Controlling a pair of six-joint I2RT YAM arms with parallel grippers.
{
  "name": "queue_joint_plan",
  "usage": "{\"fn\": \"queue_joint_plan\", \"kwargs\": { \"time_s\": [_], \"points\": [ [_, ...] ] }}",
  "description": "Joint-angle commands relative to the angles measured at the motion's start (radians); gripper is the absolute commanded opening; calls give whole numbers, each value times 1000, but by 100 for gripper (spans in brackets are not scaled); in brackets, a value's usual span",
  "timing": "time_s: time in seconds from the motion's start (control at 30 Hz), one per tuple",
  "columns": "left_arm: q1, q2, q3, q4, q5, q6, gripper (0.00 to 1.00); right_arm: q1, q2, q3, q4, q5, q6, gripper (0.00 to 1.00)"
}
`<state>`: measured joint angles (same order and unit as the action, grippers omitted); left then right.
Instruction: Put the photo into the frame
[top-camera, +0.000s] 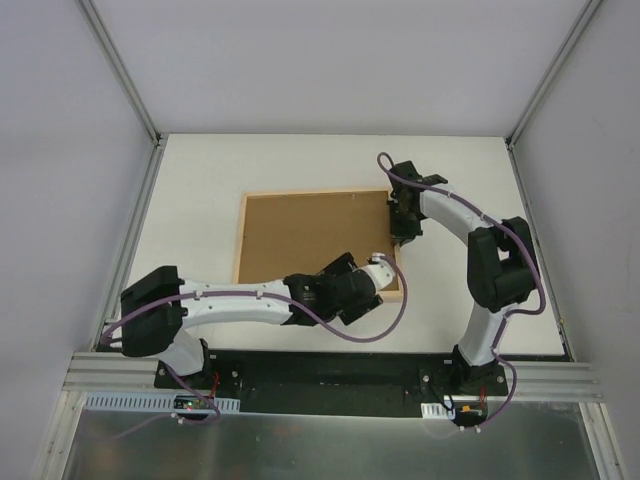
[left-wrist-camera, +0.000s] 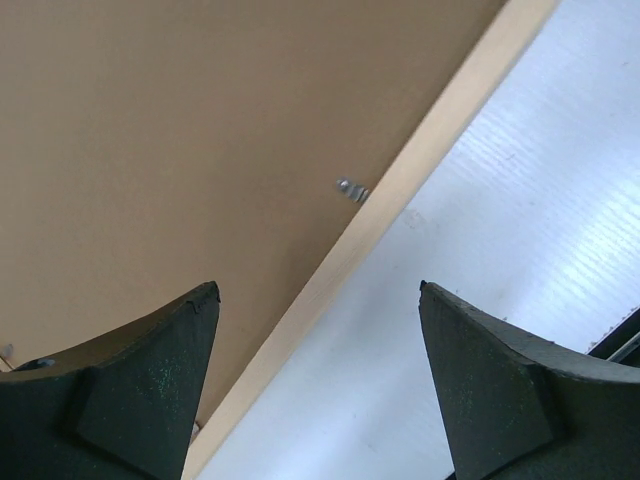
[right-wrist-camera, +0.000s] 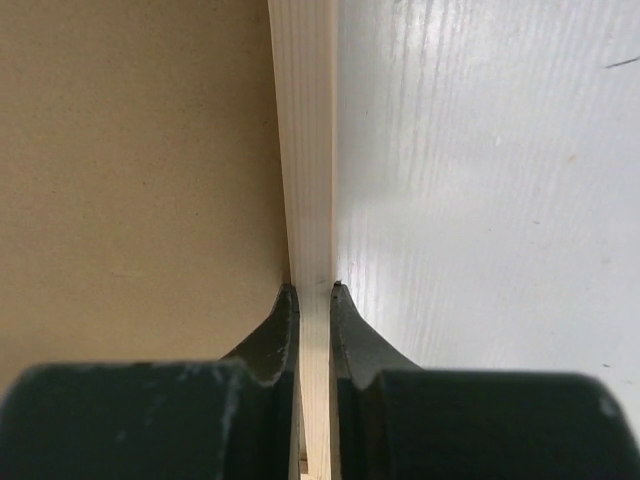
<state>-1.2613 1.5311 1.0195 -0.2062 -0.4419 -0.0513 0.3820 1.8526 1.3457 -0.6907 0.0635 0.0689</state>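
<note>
Frame (top-camera: 315, 193): lies flat on the white surface (top-camera: 200, 170), back side up, its long sides running left to right, near the middle of the surface.
Board (top-camera: 310, 240): plain brown, sits inside the frame and fills it from rail to rail.
Left gripper (top-camera: 385, 268): hangs over the frame's near right corner, with the arm reaching in low from the left.
Left gripper state: wide open and holding nothing. In the left wrist view the two dark fingers (left-wrist-camera: 150, 390) stand well apart. One is over the board (left-wrist-camera: 150, 130), the other over the bare surface (left-wrist-camera: 520, 200), and the light wood rail (left-wrist-camera: 416, 160) runs diagonally between them.
Tab (left-wrist-camera: 352, 189): a small metal piece on the board, just beside the rail's inner edge.
Right gripper (top-camera: 403, 232): sits at the frame's right rail, toward the far corner, with the arm arching over from the right.
Right gripper state: closed on the frame. In the right wrist view its fingers (right-wrist-camera: 270, 340) pinch the narrow wood rail (right-wrist-camera: 305, 150) from both sides, with the board (right-wrist-camera: 130, 150) on the left and the surface (right-wrist-camera: 480, 200) on the right.
</note>
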Motion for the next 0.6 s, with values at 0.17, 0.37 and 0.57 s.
{"fn": "queue_joint_plan", "kwargs": {
  "time_s": [0.17,0.37,0.57],
  "points": [
    [-164,199,108,93,-227,226,81,20,-119,87,-159,50,35,1],
    [-181,291,117,168,-325,289,82,35,-132,105,-194,53,43,1],
    [-179,365,74,358,-417,448,80,38,-150,115,-214,35,49,1]
  ]
}}
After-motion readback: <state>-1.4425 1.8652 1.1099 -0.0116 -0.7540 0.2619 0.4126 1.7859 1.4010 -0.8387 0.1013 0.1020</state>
